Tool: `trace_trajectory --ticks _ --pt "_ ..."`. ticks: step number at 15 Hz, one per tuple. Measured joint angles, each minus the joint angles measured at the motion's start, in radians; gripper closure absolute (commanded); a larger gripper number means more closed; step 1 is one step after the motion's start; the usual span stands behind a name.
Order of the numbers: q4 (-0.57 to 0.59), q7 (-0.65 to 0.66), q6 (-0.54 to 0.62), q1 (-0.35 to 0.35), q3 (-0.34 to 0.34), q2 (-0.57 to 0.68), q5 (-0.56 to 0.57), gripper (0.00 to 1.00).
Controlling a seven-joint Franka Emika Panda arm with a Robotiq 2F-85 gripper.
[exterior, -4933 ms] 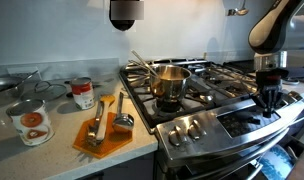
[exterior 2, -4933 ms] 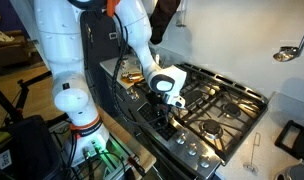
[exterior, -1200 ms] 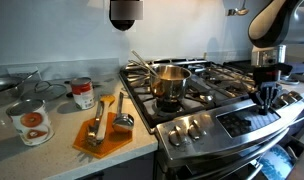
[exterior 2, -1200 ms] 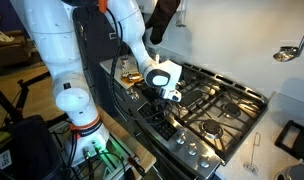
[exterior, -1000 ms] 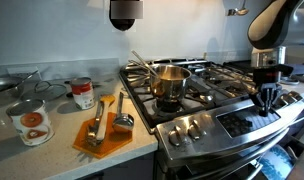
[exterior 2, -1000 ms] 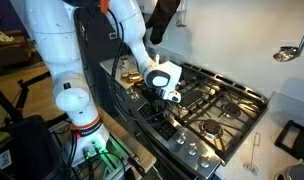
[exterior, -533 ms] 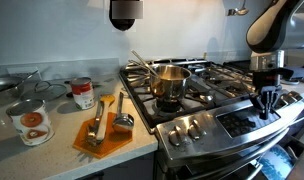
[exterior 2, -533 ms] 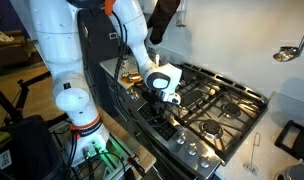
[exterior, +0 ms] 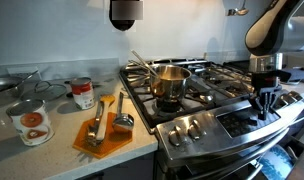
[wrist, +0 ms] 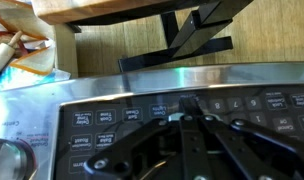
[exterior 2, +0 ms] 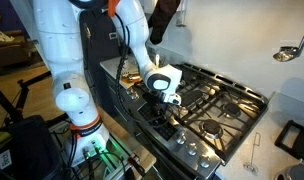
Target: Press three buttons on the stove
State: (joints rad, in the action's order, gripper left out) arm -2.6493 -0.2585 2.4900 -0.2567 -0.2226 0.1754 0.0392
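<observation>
The stove [exterior: 197, 88] is a steel gas range with black grates, silver front knobs [exterior: 192, 128] and a dark control panel [exterior: 242, 122]. It shows in both exterior views [exterior 2: 220, 105]. My gripper [exterior: 261, 110] points down at a slight tilt at the panel near the stove's front edge [exterior 2: 171, 106]. In the wrist view the panel [wrist: 92, 125] fills the lower half with rows of labelled touch buttons. My gripper [wrist: 182, 104] has its fingers closed together, and the tip is on or just above a button in the middle of the upper row. Contact cannot be told.
A steel pot [exterior: 169, 82] with utensils stands on a front burner. On the counter beside the stove lie an orange board [exterior: 102, 133] with tools and two cans [exterior: 30, 122]. The robot's white base [exterior 2: 80, 146] stands before the oven. Wooden furniture [wrist: 122, 10] shows beyond the panel.
My gripper has shifted slightly along the panel over the last second. The fingers stay closed. Nothing else has moved.
</observation>
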Motion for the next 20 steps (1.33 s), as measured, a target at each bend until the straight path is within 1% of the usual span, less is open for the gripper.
trace_trajectory --ticks 10,20 --pt "0.008 0.000 0.028 0.000 0.001 0.026 0.000 1.00" --pt "0.009 0.000 0.029 0.000 0.002 0.029 0.000 1.00"
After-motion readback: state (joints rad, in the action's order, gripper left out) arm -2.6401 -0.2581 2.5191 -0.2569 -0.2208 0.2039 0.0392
